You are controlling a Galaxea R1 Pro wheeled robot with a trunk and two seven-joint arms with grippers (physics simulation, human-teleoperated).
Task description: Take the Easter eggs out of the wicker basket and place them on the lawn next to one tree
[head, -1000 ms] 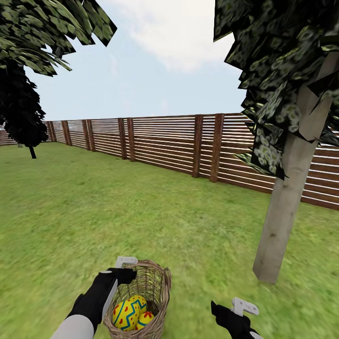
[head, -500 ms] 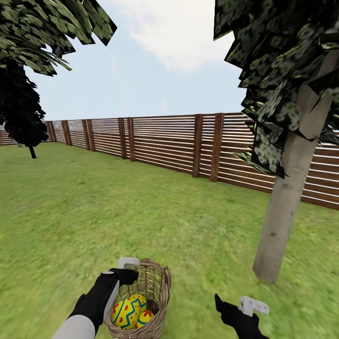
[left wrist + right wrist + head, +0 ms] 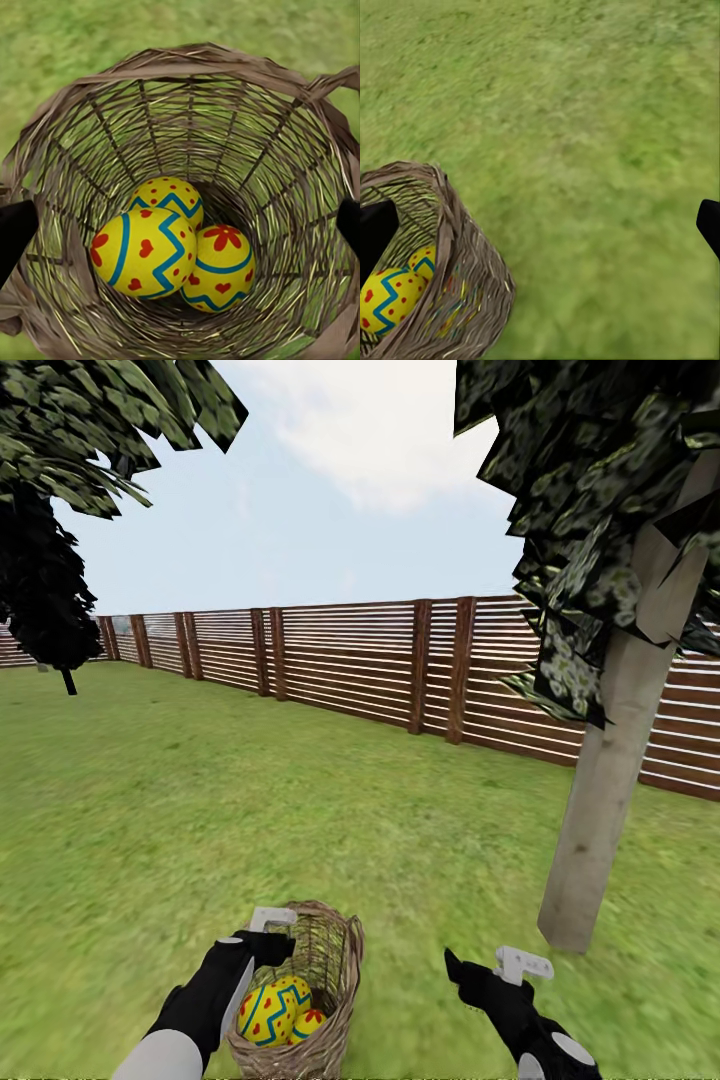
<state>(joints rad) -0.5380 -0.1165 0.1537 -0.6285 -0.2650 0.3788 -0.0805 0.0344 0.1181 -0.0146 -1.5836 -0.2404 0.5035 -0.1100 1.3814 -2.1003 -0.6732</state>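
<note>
Three Easter eggs [image 3: 172, 244] lie touching one another at the bottom of the wicker basket [image 3: 335, 960], none taken out yet, so the whole task is judged to lie ahead. Going by size: the lawn [image 3: 300, 810] spreads flat to the slatted fence [image 3: 350, 660]; the tree [image 3: 600, 810] with the pale trunk stands at about two o'clock from the basket in the head view, near but apart from it, and a dark tree [image 3: 45, 590] stands far off at ten o'clock. The basket sits low in the head view at six o'clock, tilted. The left hand [image 3: 262, 932] hovers at the basket's rim, its dark fingers [image 3: 15, 232] spread apart at either side of the mouth, clamped on nothing. The right hand [image 3: 500, 972] hangs over bare grass at four o'clock; whether it is apart or together I cannot tell. To do the pick well, I would lower the left hand straight down the middle, centre on the uppermost egg, and close gently so the round shell does not squirt sideways. No brand, label or writing can be read anywhere.
</note>
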